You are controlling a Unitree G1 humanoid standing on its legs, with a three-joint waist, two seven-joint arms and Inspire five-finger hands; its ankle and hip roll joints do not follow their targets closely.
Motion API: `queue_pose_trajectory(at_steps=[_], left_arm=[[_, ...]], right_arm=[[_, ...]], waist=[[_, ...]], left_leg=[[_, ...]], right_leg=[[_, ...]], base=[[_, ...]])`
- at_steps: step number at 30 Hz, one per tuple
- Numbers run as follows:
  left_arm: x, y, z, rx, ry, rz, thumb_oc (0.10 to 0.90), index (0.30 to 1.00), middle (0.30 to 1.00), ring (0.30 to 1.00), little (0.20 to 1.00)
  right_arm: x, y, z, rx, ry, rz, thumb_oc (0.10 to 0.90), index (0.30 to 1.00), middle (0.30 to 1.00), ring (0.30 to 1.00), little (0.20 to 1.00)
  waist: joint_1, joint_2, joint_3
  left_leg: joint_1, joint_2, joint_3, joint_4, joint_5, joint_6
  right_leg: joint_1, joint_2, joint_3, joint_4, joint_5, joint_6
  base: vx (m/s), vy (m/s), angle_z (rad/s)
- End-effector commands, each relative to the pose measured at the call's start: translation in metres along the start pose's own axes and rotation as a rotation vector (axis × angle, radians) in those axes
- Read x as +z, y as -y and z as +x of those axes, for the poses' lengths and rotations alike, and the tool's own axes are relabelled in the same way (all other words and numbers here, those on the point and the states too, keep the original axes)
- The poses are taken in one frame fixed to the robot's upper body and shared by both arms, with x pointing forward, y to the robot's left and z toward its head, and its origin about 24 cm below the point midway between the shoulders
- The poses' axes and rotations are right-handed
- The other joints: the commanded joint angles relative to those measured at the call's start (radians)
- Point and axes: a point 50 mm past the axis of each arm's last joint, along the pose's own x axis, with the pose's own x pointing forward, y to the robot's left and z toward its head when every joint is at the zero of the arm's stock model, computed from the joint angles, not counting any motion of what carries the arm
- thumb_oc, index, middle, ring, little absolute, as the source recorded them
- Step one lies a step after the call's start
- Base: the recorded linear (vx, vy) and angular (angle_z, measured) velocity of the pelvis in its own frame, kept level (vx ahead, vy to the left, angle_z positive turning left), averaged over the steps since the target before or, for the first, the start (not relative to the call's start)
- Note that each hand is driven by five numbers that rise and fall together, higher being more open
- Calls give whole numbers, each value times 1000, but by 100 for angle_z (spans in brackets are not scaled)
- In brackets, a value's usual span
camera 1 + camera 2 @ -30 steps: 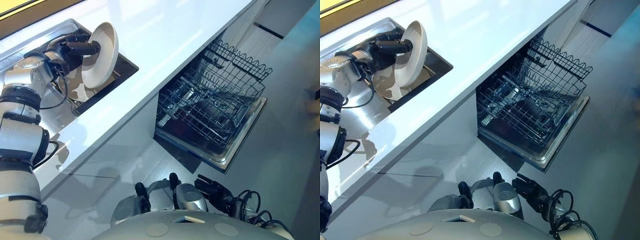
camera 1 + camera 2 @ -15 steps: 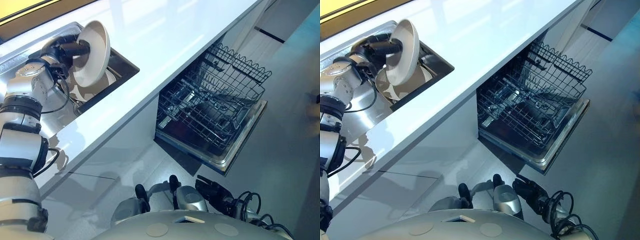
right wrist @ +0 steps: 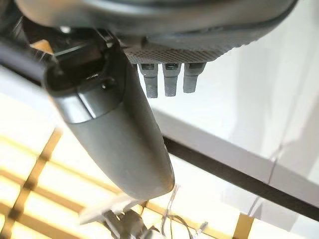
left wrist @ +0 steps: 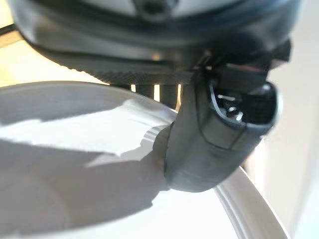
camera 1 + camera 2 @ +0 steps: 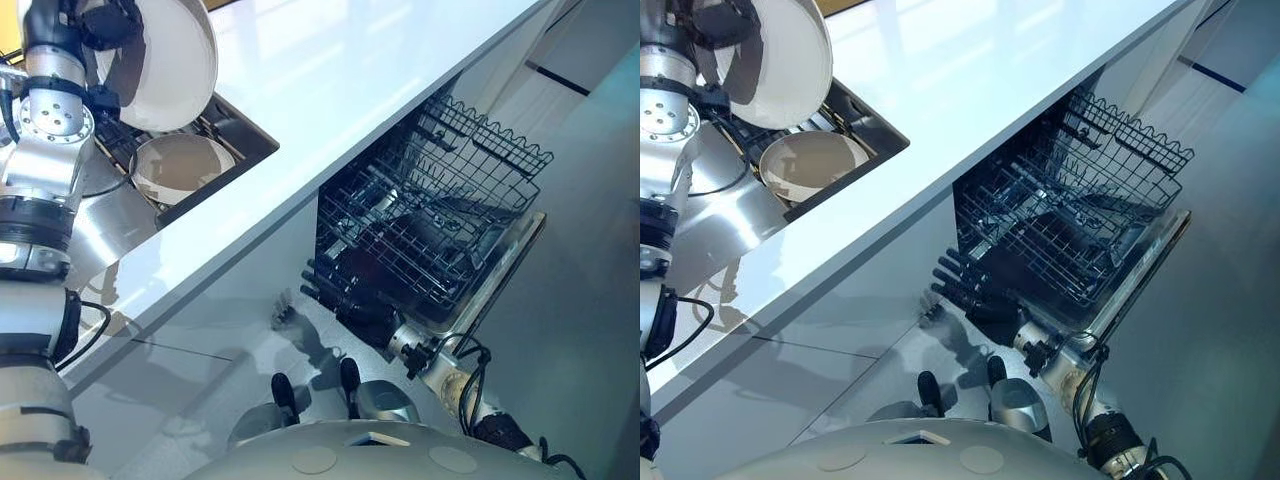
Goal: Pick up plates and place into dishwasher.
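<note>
Pinching plate (image 5: pixel 168 62), left hand (image 4: pixel 214 134), right hand (image 5: pixel 985 300) straight-fingered

Head pair looking down, sharing sink (image 5: pixel 243 128) and dishwasher (image 5: pixel 430 225), wrist cameras close, seemingly upward

Left hand (image 5: pixel 100 22) raised, clamping plate (image 5: pixel 170 60); right hand (image 5: pixel 992 308) low, fingers (image 5: pixel 958 280) straight.
</note>
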Motion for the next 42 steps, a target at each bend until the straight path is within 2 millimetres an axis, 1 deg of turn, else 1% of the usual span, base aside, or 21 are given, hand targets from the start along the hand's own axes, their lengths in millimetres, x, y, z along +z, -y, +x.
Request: queue_pose_trajectory(at_steps=[1,2,3,4,6,7,8,9,11,12,14,16,18,19,21,23,27,29,32,37,42], left_arm=[[51,-41,5,204,329,95,100,300,300,300,200],[52,-43,3,216,354,119,100,300,300,300,200],[55,-47,1,239,398,155,100,300,300,300,200],[55,-48,-1,247,414,169,100,300,300,300,200],[62,-59,-8,297,498,244,100,300,300,300,200],[65,-63,-10,311,517,263,100,300,300,300,200],[66,-64,-11,317,526,269,100,300,300,300,200],[69,-68,-14,330,549,283,100,300,300,300,200],[75,-70,-17,346,570,293,100,300,300,300,200],[84,-74,-20,362,588,315,100,300,300,300,200],[95,-76,-21,382,602,308,100,300,300,300,200],[99,-77,-20,391,606,301,100,300,300,300,200],[104,-77,-17,399,608,279,100,300,300,300,200],[108,-75,-13,397,613,266,100,300,300,300,200],[111,-73,-11,397,621,256,100,300,300,300,200],[110,-66,-11,381,627,238,100,300,300,300,200],[103,-58,-15,357,628,221,100,300,300,300,200],[97,-46,-18,340,629,220,100,300,300,300,200],[94,-35,-22,325,625,212,100,300,300,300,200],[89,-17,-27,291,605,201,100,300,300,300,200],[83,-9,-32,281,592,202,100,300,300,300,200]], right_arm=[[55,-28,2,138,149,-267,800,900,900,900,900],[67,-32,1,136,172,-305,800,900,900,900,900],[91,-38,-5,121,227,-362,800,900,900,900,900],[102,-39,-8,107,252,-380,800,900,900,900,900],[171,-39,-37,-157,497,-573,800,900,900,900,900],[190,-40,-50,-246,602,-606,800,900,900,900,900],[197,-41,-55,-283,655,-621,800,900,900,900,900],[217,-44,-73,-395,807,-653,800,900,900,900,900],[234,-50,-91,-471,930,-719,800,900,900,900,900],[250,-69,-109,-520,1064,-831,800,900,900,900,900],[262,-94,-119,-496,1174,-936,800,900,900,900,900],[269,-106,-119,-463,1214,-997,800,900,900,900,900],[277,-125,-109,-353,1220,-1053,800,900,900,900,900],[283,-137,-93,-278,1178,-1081,800,900,900,900,900],[285,-145,-82,-212,1135,-1110,800,900,900,900,900],[284,-156,-63,-81,1041,-1130,800,900,900,900,900],[283,-165,-46,-7,968,-1147,800,900,900,900,900],[283,-171,-31,39,930,-1107,800,900,900,900,900],[282,-176,-18,69,917,-1071,800,900,900,900,900],[281,-182,-6,63,948,-1064,800,900,900,900,900],[280,-182,5,61,937,-1019,800,900,900,900,900]], waist=[[-14,47,-120],[-15,46,-122],[-18,44,-125],[-19,44,-126],[-32,36,-132],[-38,36,-134],[-41,36,-135],[-48,34,-138],[-56,37,-140],[-69,41,-143],[-78,47,-149],[-78,51,-152],[-76,56,-160],[-66,56,-166],[-60,55,-169],[-43,49,-178],[-23,44,-187],[-4,40,-194],[13,39,-197],[45,36,-198],[81,33,-192]], left_leg=[[10,-14,-18,14,-108,-42],[10,-12,-17,12,-107,-43],[12,-9,-14,10,-106,-45],[13,-8,-12,9,-106,-46],[21,-4,-1,5,-110,-50],[22,-3,4,3,-110,-50],[22,-3,6,2,-110,-50],[23,-1,13,2,-112,-49],[26,0,20,2,-116,-49],[30,-1,26,1,-119,-46],[34,-4,29,1,-124,-41],[36,-6,31,1,-126,-40],[38,-8,30,1,-127,-40],[38,-9,27,1,-128,-41],[37,-10,25,1,-126,-43],[30,-11,16,1,-119,-47],[22,-8,7,1,-108,-52],[17,-4,-1,1,-101,-55],[9,-1,-16,1,-91,-58],[-4,6,-51,1,-77,-62],[-18,16,-83,1,-62,-71]], right_leg=[[3,83,-20,61,-98,52],[4,83,-20,61,-98,52],[4,84,-20,61,-98,51],[5,84,-20,61,-97,51],[8,85,-16,57,-95,49],[7,85,-14,54,-92,49],[6,86,-13,54,-91,49],[5,86,-12,54,-91,49],[5,86,-9,55,-91,50],[5,85,-2,55,-90,51],[7,83,3,54,-90,53],[8,82,3,54,-91,54],[8,80,1,54,-90,57],[9,78,-4,52,-90,59],[10,77,-9,50,-90,61],[12,74,-21,46,-90,62],[11,73,-35,45,-92,60],[10,74,-47,48,-98,56],[8,76,-55,55,-106,51],[9,83,-67,68,-122,39],[12,87,-88,78,-139,27]], base=[[-87,-48,4],[-98,-52,-1],[-47,-21,-2],[-63,-25,-2],[-66,-13,-3],[-48,4,-3],[-47,18,-2],[-33,23,-1],[-23,32,-6],[-17,44,-13],[-12,53,-11],[-2,34,-10],[-2,26,-17],[-5,20,-16],[-11,6,-19],[-23,-16,-10],[-4,-5,1],[0,-27,12],[14,-30,16],[35,-51,33],[36,-65,44]])
